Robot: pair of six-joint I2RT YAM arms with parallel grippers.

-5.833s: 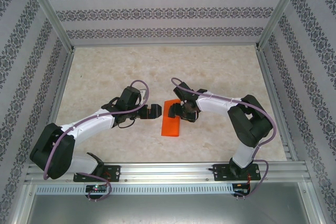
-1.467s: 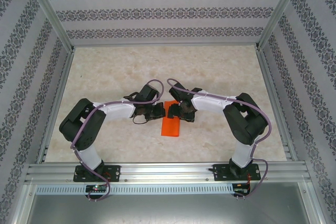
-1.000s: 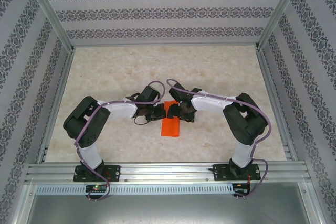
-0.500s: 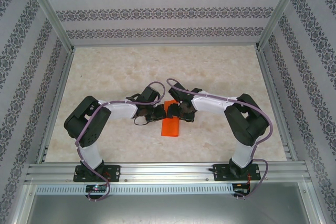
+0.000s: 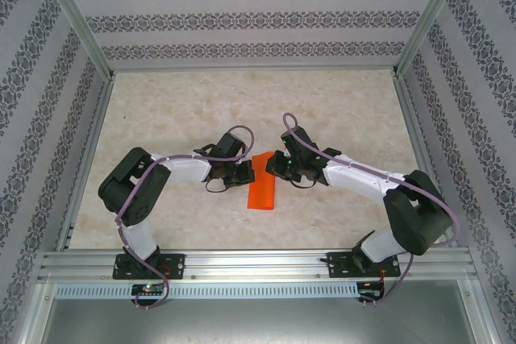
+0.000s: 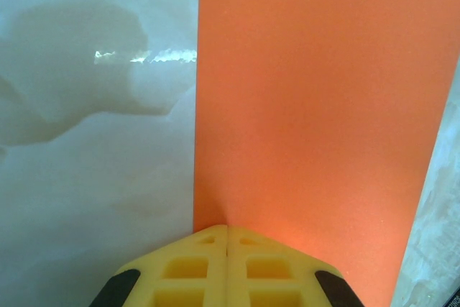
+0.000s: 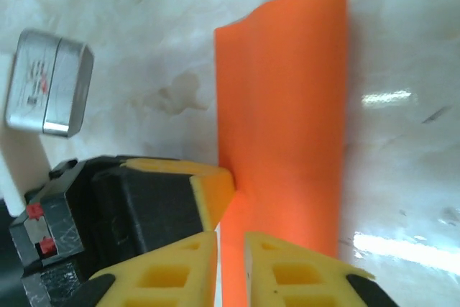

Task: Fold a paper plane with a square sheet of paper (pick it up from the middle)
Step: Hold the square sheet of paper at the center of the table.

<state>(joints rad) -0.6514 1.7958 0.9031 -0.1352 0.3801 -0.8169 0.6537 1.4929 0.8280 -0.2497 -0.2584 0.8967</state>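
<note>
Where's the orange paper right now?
Top view: the orange paper lies on the table as a narrow strip, its far end between the left hand and the right hand, the rest running toward the near edge.

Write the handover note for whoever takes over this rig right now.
Grippers: the left gripper is shut, its tips touching the paper's edge. The right gripper has its jaws a narrow gap apart at the strip's far end; I cannot tell whether it grips.
Things: the square sheet of paper is folded into a narrow orange strip and lies on the table between the two grippers, one end curling up slightly.
Done: the fold into a strip.
Left: nose and wing folds; there is no pointed plane yet.
</note>
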